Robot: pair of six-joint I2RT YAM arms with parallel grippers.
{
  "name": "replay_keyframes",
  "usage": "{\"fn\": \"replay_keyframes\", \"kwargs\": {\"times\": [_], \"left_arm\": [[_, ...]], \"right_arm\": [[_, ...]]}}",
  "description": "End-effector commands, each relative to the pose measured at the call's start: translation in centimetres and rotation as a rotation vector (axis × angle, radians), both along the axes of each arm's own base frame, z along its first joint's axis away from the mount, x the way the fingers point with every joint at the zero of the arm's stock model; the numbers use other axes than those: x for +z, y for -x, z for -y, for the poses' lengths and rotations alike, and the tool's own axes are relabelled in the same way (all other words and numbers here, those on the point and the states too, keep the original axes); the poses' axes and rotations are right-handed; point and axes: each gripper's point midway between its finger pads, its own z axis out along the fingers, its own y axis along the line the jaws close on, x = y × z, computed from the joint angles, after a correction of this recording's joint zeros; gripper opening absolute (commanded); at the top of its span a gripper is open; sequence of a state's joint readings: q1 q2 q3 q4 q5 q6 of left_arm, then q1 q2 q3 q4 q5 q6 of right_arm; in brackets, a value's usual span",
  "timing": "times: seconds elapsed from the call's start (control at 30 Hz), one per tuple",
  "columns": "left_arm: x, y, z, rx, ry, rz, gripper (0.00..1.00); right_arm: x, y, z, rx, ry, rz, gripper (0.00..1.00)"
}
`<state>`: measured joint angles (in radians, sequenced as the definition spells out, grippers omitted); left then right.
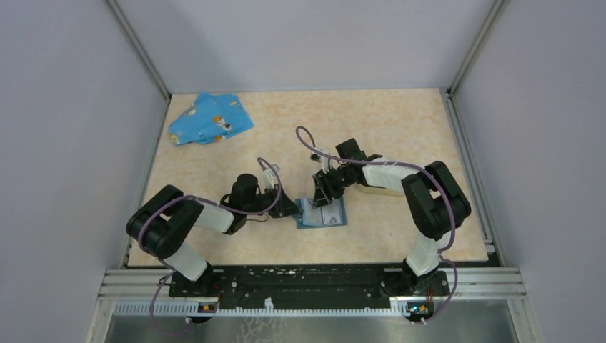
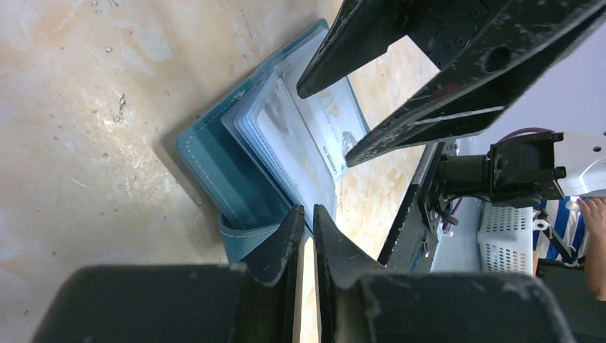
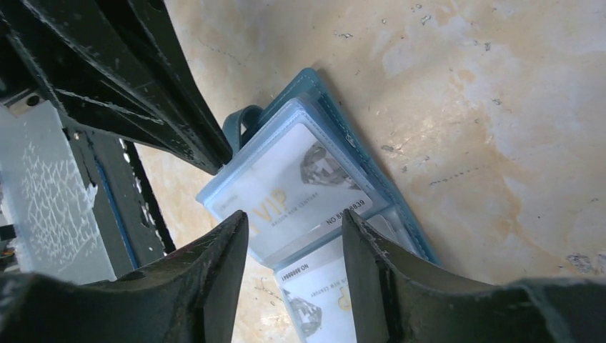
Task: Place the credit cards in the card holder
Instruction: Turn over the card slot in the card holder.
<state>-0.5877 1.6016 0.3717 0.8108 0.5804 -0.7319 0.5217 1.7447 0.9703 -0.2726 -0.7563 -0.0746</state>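
Working over a marbled table, with a blue patterned cloth lying far left. Showing a teal case open near centre, with VIP credit cards sitting in its clear sleeves. Hiding most of another object under the right forearm, just a tan edge peeking out. Hovering the right gripper over a sleeve, fingers parted and gripping nothing. Pressing the left gripper, nearly closed, beside the case's strap, with any hold unclear.

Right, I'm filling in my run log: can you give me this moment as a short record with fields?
case: blue card case lying open on the table
card: VIP card, sleeved inside the case
left claw: nearly closed at the case's strap, grip unclear
right claw: open, over the card
cloth: blue cloth, far left
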Motion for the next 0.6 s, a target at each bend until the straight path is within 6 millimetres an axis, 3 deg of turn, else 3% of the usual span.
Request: {"fn": "replay_keyframes", "kwargs": {"times": [0.0, 0.17, 0.3, 0.4, 0.57], "left_arm": [[0.8, -0.6, 0.7, 0.005, 0.028, 0.041, 0.14], [0.9, -0.8, 0.5, 0.023, 0.012, 0.050, 0.13], [1.4, -1.6, -1.0, 0.104, -0.063, 0.090, 0.23], [2.5, -1.5, -1.4, 0.118, -0.068, 0.113, 0.34], [2.6, -0.9, -0.5, 0.098, -0.029, 0.068, 0.40]], "right_arm": [[1.1, -0.2, -1.0, 0.020, -0.054, -0.007, 0.53], [0.8, 0.0, -1.1, 0.020, -0.045, -0.019, 0.57], [0.6, -0.4, -0.8, 0.005, -0.019, 0.004, 0.55], [0.2, -0.8, -0.6, -0.009, 0.002, 0.013, 0.46], [-0.1, -1.2, -0.2, -0.026, 0.041, 0.033, 0.31]]}}
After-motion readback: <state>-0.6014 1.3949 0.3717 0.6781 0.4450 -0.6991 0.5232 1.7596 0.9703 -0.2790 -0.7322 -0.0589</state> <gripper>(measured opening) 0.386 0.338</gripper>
